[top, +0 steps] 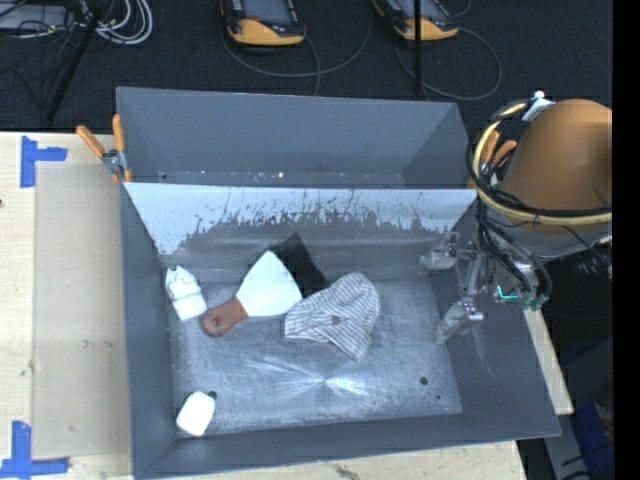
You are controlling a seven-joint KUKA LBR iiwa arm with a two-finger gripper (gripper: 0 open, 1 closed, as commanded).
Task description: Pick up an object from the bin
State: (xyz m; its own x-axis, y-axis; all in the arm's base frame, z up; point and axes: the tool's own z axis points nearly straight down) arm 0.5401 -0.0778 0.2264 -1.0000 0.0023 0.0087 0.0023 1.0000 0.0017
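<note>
Striped cloth (335, 313) mid-bin, long axis left-right; gripper (447, 293) well right, jaws spread.

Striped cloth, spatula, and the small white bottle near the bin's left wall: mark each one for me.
Striped cloth (335, 316), camera view, on its crumpled middle.
Spatula (268, 286), camera view, on its white blade.
White bottle (185, 294), camera view, on its body.

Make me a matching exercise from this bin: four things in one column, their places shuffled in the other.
1 striped cloth
2 small white cylinder
3 black block
4 gripper

A right side
B front left corner
C middle
D just behind the white scraper

Pairs: 1C, 2B, 3D, 4A
</note>
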